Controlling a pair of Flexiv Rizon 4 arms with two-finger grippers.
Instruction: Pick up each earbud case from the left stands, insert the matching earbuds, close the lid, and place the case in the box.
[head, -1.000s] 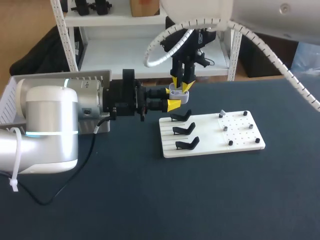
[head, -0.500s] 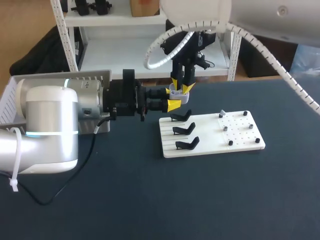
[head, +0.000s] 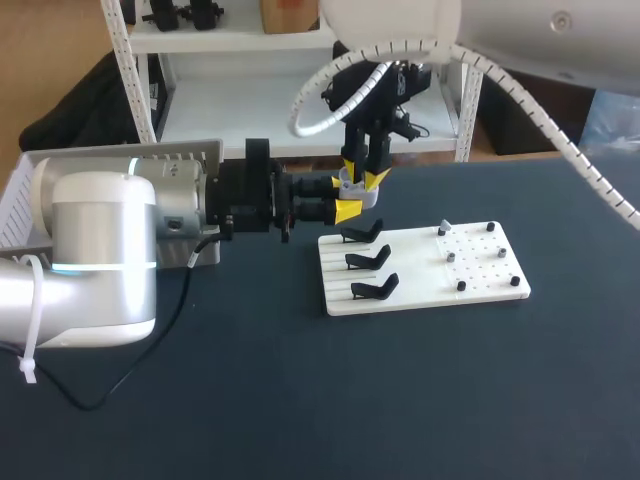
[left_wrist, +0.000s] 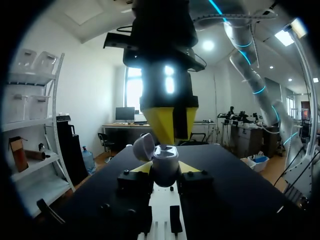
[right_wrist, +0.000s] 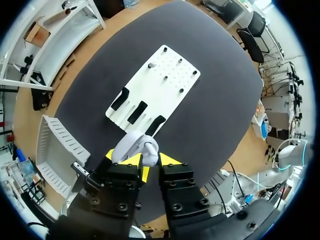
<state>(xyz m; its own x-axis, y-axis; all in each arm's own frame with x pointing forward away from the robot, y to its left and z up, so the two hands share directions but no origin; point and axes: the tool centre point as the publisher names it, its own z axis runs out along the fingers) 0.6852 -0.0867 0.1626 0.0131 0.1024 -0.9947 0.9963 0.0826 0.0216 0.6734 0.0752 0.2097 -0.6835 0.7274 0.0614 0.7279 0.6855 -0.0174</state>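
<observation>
As it hangs above the desk (head: 300, 400) in the upper middle of the head view, the grey earbud case (head: 353, 196) is clamped between the yellow tips of the left pincer (head: 347, 210), its lid (left_wrist: 145, 146) tipped open. The right pincer (head: 362, 175) points straight down onto it, tips drawn narrow, touching the case's open top.

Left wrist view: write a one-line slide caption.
Left gripper clamps an open grey plastic earbud case while the right gripper hangs directly above it, over the white board.
</observation>
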